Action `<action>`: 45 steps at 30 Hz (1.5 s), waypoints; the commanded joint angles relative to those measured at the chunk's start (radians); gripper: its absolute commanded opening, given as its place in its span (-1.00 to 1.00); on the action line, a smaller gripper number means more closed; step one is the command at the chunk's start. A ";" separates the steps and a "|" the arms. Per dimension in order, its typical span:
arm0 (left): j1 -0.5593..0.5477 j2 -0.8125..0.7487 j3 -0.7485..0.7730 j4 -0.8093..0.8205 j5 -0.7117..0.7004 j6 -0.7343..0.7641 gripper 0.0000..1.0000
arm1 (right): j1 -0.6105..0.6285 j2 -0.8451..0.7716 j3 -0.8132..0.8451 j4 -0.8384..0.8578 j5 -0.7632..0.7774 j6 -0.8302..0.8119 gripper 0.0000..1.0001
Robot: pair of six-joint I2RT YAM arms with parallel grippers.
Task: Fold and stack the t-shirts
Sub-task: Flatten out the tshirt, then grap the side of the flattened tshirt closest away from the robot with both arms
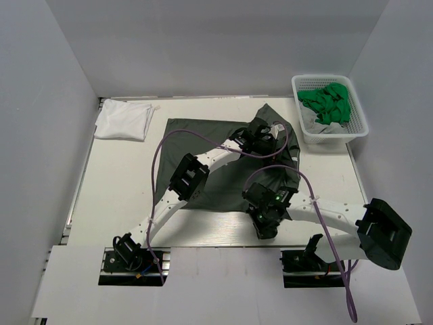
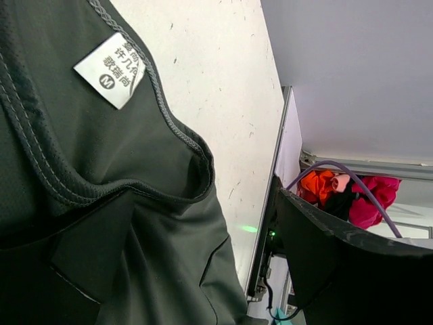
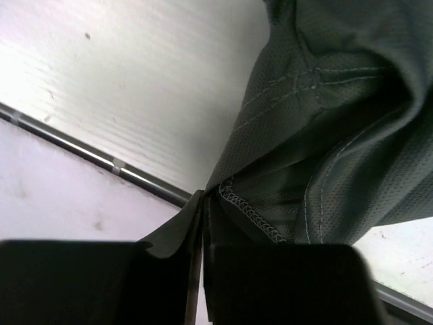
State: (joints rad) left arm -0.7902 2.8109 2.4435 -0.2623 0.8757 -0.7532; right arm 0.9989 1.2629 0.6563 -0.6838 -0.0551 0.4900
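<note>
At far left the white tee [image 1: 124, 120] lies folded on the table [image 1: 115, 189], well apart from the work. The dark tee [image 1: 223, 186] sits mid-table, flat on its left half and bunched up on its right, where both arms meet it. The left gripper [image 1: 260, 137] is at the far right of the tee, by the collar. Its wrist view is filled with the neckline and the label [image 2: 110, 70], and the fingers are wide apart. Nearer, the right gripper [image 3: 203, 240] is clamped on a thin edge of the tee by the hem seam, close to the table's near edge. At far right a basket [image 1: 357, 125] holds green cloth [image 1: 328, 103]. The likely trouble is that thin pinch: a quick pull could slide the hem free and drop the fold. If the two arms move unevenly, the bunched right half could twist and fold crooked. A pull toward the near edge could also drag the tee off the table.
</note>
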 commanded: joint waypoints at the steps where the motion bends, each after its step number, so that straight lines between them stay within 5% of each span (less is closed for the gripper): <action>1: 0.012 0.088 -0.067 -0.187 -0.216 0.072 1.00 | 0.032 -0.016 0.020 -0.085 -0.100 0.006 -0.86; 4: 0.012 0.064 -0.113 -0.146 -0.173 0.072 1.00 | 0.029 -0.048 0.043 -0.088 -0.092 0.007 -0.02; 7: 0.012 0.003 -0.176 -0.097 -0.081 0.107 1.00 | 0.026 -0.080 0.091 -0.088 -0.036 0.024 0.44; 11: 0.012 -0.122 -0.248 -0.101 -0.026 0.182 1.00 | 0.012 -0.123 0.163 -0.147 0.125 0.061 0.81; 15: 0.012 -0.241 -0.261 -0.133 -0.026 0.253 1.00 | -0.017 -0.168 0.239 -0.189 0.282 0.134 0.81; 25: 0.094 -0.390 -0.104 -0.225 -0.226 0.281 1.00 | -0.167 -0.145 0.298 -0.168 0.357 0.177 0.81; 34: 0.279 -0.701 -0.486 -0.379 -0.659 0.334 1.00 | -0.422 0.058 0.344 0.016 0.325 0.059 0.81; 38: 0.384 -0.780 -0.691 -0.355 -0.731 0.334 1.00 | -0.494 0.211 0.459 0.081 0.375 0.038 0.81; 45: 0.486 -0.726 -0.704 -0.299 -0.724 0.383 1.00 | -0.620 0.499 0.701 0.066 0.328 -0.007 0.81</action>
State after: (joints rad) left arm -0.2996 2.0834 1.7142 -0.5915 0.1547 -0.4164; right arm 0.4095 1.7115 1.2705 -0.6266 0.2691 0.5117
